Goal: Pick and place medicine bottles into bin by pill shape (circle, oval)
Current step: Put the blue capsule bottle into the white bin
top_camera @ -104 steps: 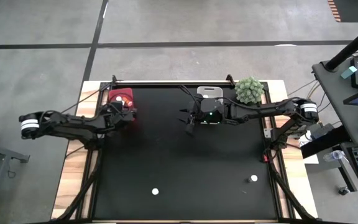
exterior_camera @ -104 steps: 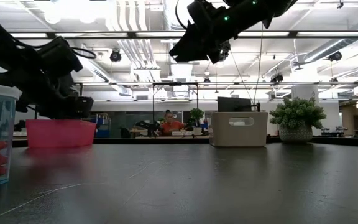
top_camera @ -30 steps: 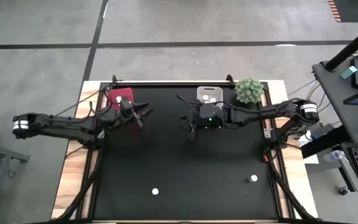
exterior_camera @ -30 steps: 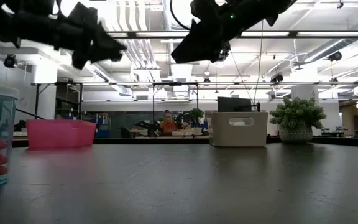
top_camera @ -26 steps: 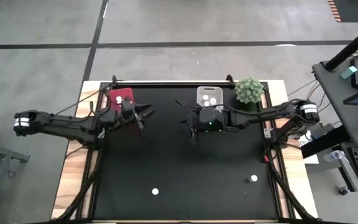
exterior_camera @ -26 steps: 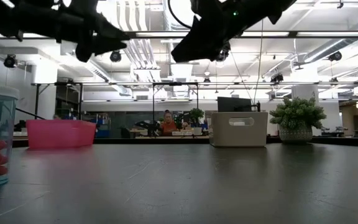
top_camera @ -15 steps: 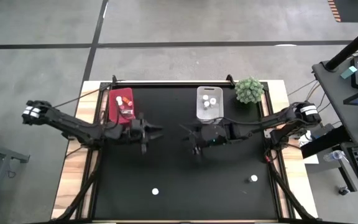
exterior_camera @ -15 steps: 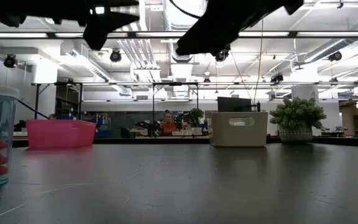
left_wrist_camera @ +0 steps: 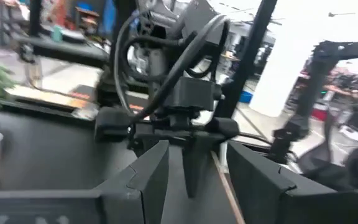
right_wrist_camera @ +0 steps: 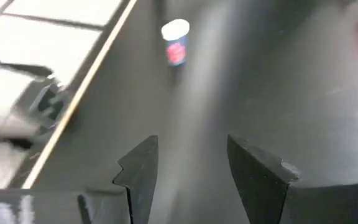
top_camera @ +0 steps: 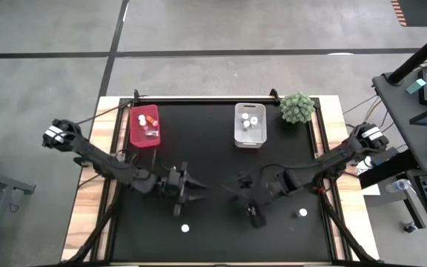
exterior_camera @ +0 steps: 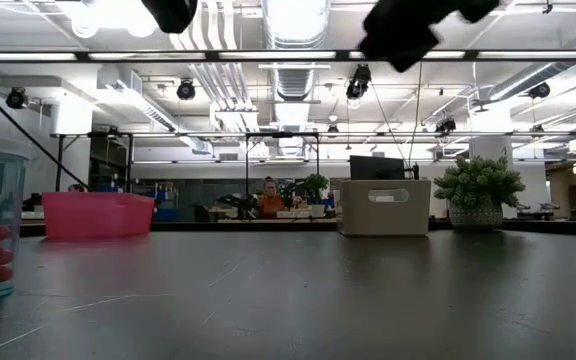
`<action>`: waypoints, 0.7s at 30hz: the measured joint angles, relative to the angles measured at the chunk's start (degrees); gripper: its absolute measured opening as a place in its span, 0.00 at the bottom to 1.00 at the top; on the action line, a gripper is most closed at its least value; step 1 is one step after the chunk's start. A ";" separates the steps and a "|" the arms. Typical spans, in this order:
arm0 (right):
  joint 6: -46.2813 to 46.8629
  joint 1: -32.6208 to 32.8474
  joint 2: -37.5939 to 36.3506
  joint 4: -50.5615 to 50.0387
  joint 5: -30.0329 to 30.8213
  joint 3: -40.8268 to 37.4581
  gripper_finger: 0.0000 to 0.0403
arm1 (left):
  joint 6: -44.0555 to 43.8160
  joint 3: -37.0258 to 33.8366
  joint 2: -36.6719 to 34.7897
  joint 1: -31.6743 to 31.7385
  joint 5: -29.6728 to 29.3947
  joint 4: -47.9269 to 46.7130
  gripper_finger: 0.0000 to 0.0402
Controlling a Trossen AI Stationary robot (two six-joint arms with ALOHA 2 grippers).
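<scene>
Left gripper and right gripper hover with jaws apart, empty, near two medicine bottles left standing on the near table. Other bottles already lie in the far pink bin and white bin; two placements remain.

Bright ceiling lights glare; wrist views motion-blurred.
</scene>
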 joint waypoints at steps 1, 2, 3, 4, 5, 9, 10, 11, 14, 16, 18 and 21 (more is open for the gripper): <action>0.60 1.20 0.00 -0.68 -0.04 0.00 0.45 | -1.20 0.69 0.98 -0.75 -0.05 0.00 0.37; 1.60 2.27 0.00 -1.08 -0.04 0.00 0.45 | -2.19 1.42 1.91 -1.44 -0.05 0.01 0.37; 2.04 3.34 0.00 -1.20 -0.06 0.00 0.45 | -3.30 2.07 2.80 -2.18 -0.09 -0.04 0.37; 2.78 4.42 0.00 -1.46 -0.11 0.00 0.45 | -4.48 2.81 3.69 -2.92 -0.15 -0.08 0.37; 3.37 5.53 0.00 -1.89 -0.09 0.00 0.45 | -5.76 3.59 4.60 -3.64 -0.15 0.00 0.37; 6.37 9.03 0.02 -2.57 0.03 0.00 0.45 | -11.11 5.59 7.08 -6.74 -0.02 -0.85 0.37; 7.02 9.64 0.02 -2.65 0.03 0.00 0.45 | -12.81 5.97 7.22 -7.56 0.00 -1.94 0.37; 7.54 10.10 0.02 -2.61 0.03 0.00 0.45 | -14.49 6.36 7.22 -8.35 -0.02 -3.52 0.37; 7.69 10.98 0.40 -1.43 2.02 0.00 0.45 | -17.82 7.21 6.72 -10.38 0.03 -9.04 0.37; 6.99 11.26 0.62 -0.83 3.42 0.00 0.45 | -18.34 7.28 6.05 -11.52 0.02 -12.62 0.37; 6.61 11.23 0.80 -0.92 3.62 -0.01 0.45 | -20.48 7.28 4.88 -12.30 -0.14 -17.07 0.36; 6.57 11.04 0.81 -1.01 3.68 0.00 0.45 | -26.80 7.53 3.84 -12.70 -1.37 -23.80 0.36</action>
